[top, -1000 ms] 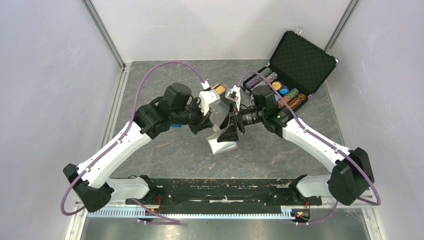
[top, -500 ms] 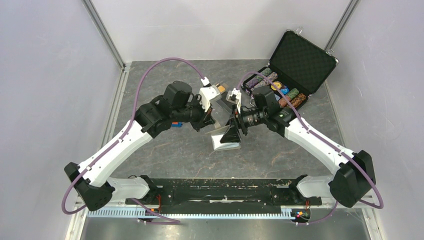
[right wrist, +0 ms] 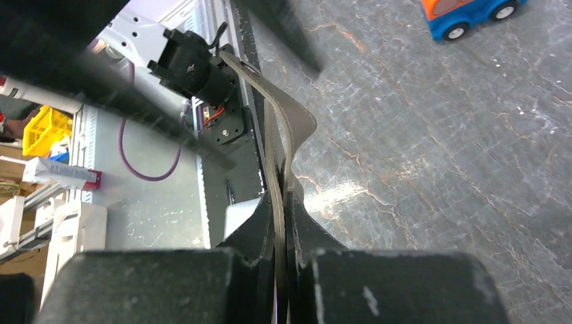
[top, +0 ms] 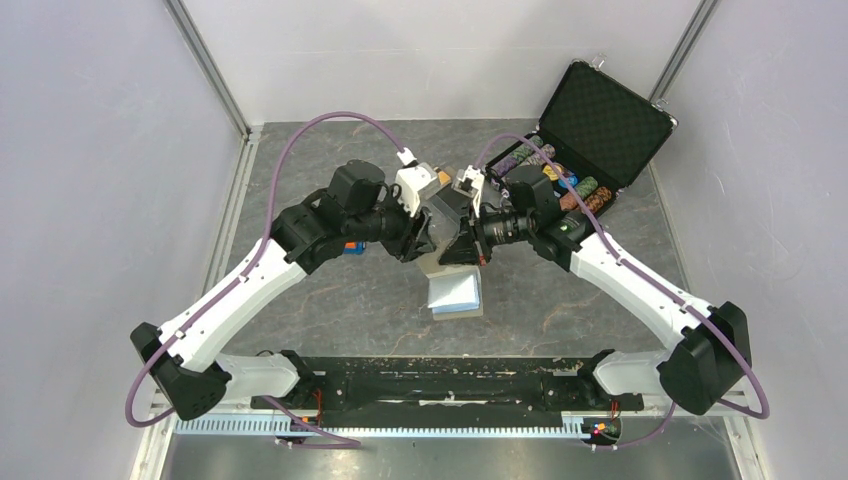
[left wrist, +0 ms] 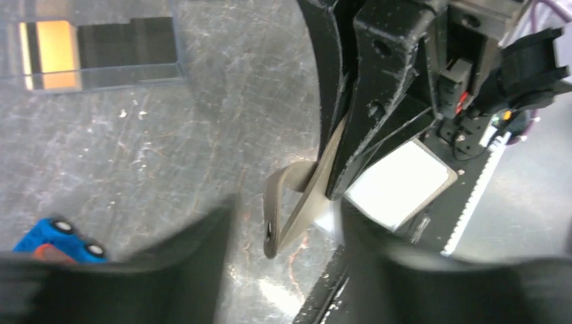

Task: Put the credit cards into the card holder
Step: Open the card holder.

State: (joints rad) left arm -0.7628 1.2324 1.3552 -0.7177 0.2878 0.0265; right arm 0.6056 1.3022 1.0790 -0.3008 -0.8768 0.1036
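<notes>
The grey-taupe card holder (top: 455,290) hangs unfolded over the table, its pale blue-grey inside facing up. My right gripper (top: 462,245) is shut on its upper flap; in the right wrist view the fingertips (right wrist: 266,223) pinch the thin taupe flap (right wrist: 297,125) edge-on. My left gripper (top: 424,240) stands open just left of the flap, and the snap end of the holder (left wrist: 291,209) shows untouched ahead of its blurred fingers (left wrist: 202,270). An orange-tan credit card (left wrist: 50,44) and a black one (left wrist: 125,40) lie in a clear tray.
The clear tray (left wrist: 101,77) sits behind the grippers. An open black poker-chip case (top: 590,130) stands at the back right. A blue toy car (top: 350,247) lies under the left arm, and shows as the toy car (right wrist: 465,17) in the right wrist view.
My right gripper has shut on the holder's flap. My left gripper has let go and opened, and the holder has dropped open, showing its pale inside.
</notes>
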